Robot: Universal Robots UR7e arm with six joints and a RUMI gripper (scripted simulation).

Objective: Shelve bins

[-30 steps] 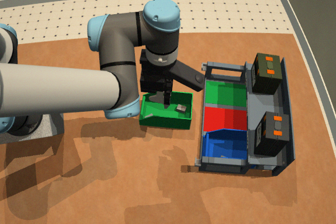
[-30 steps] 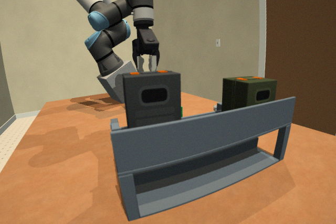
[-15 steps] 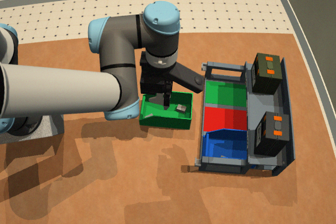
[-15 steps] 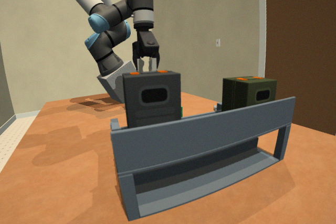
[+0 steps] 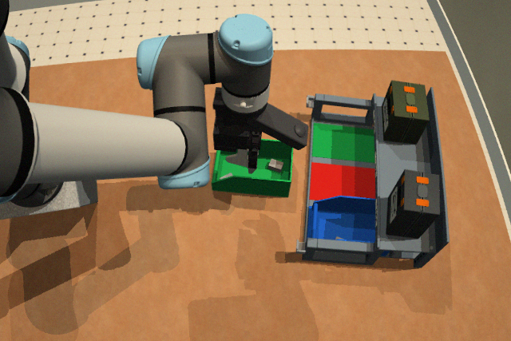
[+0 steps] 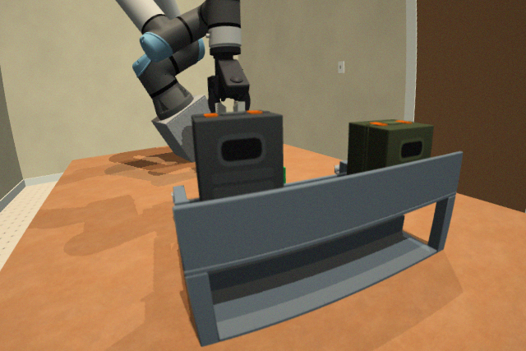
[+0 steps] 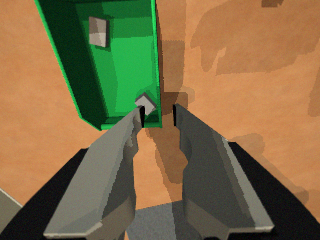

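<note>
The green bin [image 5: 255, 172] sits on the table left of the shelf [image 5: 371, 176]. It holds a grey block [image 5: 275, 164] and a second small grey part [image 7: 146, 105]. My gripper [image 5: 251, 164] hangs above the bin's left side with nothing in it. In the wrist view the bin [image 7: 117, 60] lies below, and my narrowly open fingers stand over the corner of one of its walls. The shelf has a green mark [image 5: 342, 140] and a red mark [image 5: 342, 181], both bare. A blue bin [image 5: 342, 221] sits in the near spot.
A dark green case [image 5: 405, 111] and a dark grey case [image 5: 412, 203] stand on the shelf's upper board. In the exterior view the grey case [image 6: 237, 155] hides most of the green bin, and my gripper [image 6: 229, 107] shows above it. The robot base stands at the left.
</note>
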